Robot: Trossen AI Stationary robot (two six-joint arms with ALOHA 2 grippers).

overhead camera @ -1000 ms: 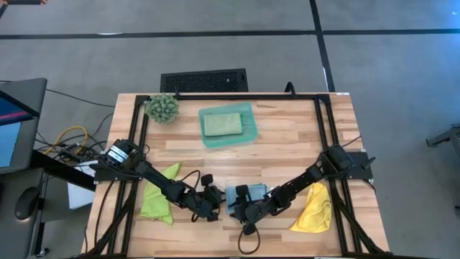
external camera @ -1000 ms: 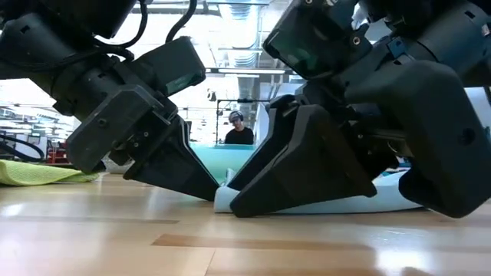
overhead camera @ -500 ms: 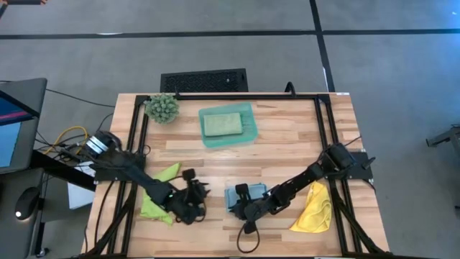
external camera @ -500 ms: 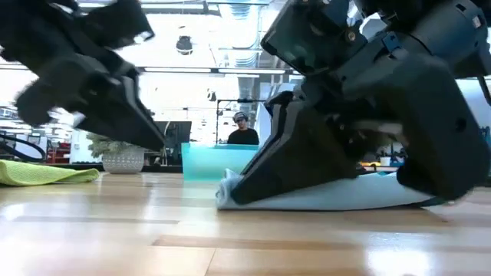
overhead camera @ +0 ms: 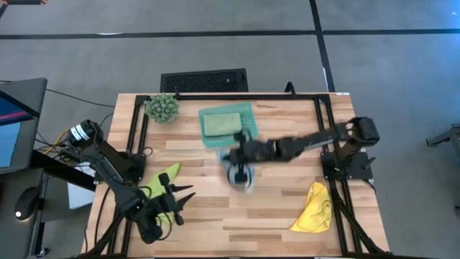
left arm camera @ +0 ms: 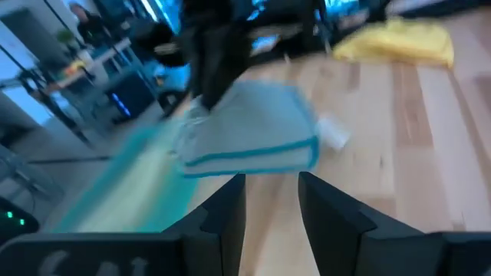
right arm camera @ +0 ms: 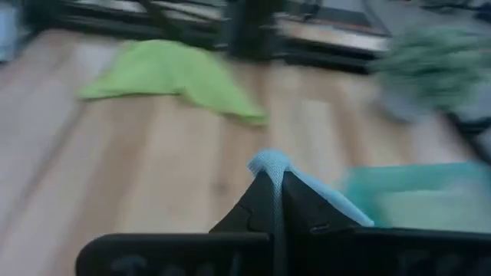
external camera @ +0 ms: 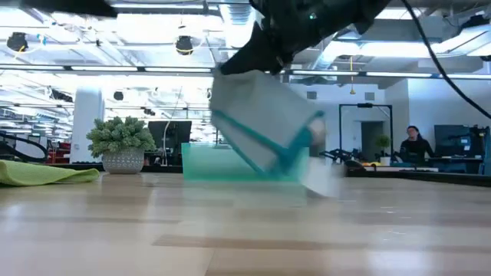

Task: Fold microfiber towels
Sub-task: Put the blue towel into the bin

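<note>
At frame center in the high view, the right gripper [overhead camera: 241,155] is carrying the folded light blue towel [overhead camera: 241,175], jaws pinching it, toward the teal tray [overhead camera: 250,133]. Next: lowering and releasing there. Left gripper [overhead camera: 176,205], jaws spread, is hovering by the lime green towel [overhead camera: 159,188].

This is a robotics lab or open workshop hall. A pale butcher-block wooden tabletop [overhead camera: 287,155] edged with a black metal frame [overhead camera: 320,137] stands on a grey concrete floor [overhead camera: 215,43] crossed by dark marking lines. At the side, a computer monitor [overhead camera: 13,122] and a tangle of yellow and black cables [overhead camera: 68,140] sit by the rig. The level view across the tabletop shows exposed ceiling ducts and strip lights [external camera: 115,46], rows of desks with screens, and a person seated at a workstation [external camera: 415,142] far behind.
</note>
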